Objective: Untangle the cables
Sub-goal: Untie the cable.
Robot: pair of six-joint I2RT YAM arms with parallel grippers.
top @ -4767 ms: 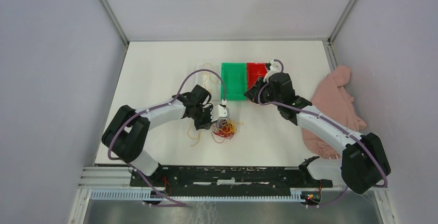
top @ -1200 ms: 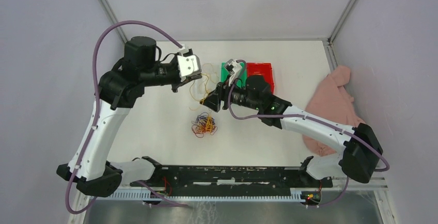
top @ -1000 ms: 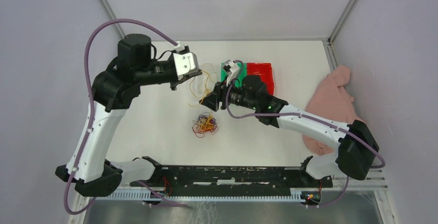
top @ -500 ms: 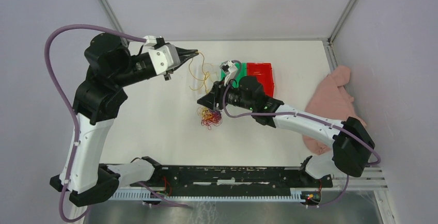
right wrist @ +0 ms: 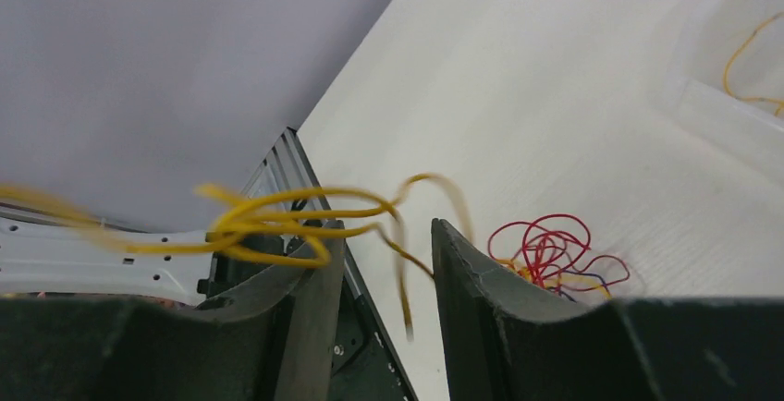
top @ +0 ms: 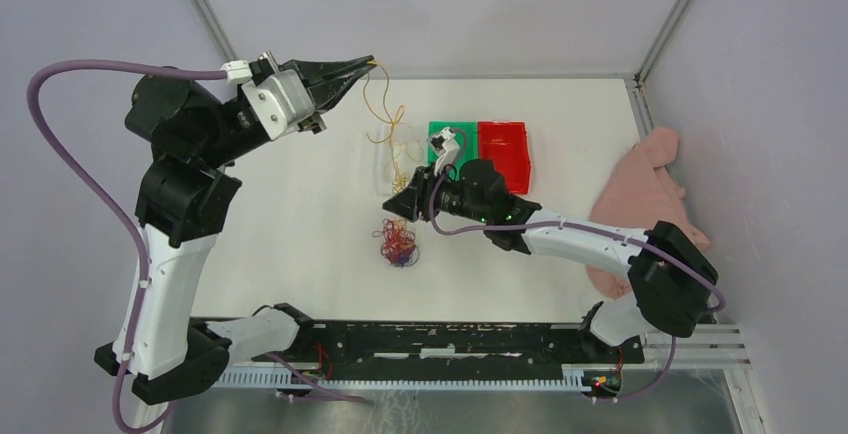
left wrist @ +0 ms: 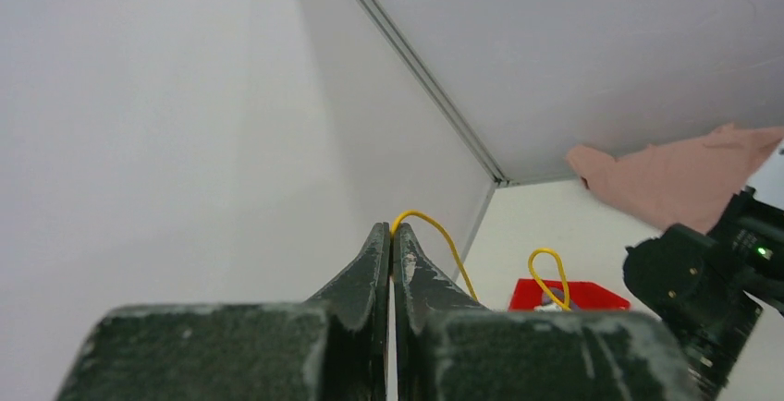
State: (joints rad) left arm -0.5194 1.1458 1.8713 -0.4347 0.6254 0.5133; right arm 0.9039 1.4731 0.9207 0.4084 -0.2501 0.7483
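Fingers [left wrist: 365,272] of the left gripper [left wrist: 392,230] pinching the yellow cable [right wrist: 268,220] high above the table [top: 300,204] — strand trailing down to the right gripper [top: 397,204], its fingers spread with yellow loops between, red-and-blue tangle [top: 397,244] on the table just beside.

The white table [top: 300,204] carries a small tangle of red, yellow and dark cables [top: 397,245] near its middle, a green bin [top: 468,130] touching a red bin [top: 505,144] farther back, and a pink cloth [top: 650,194] at its right edge
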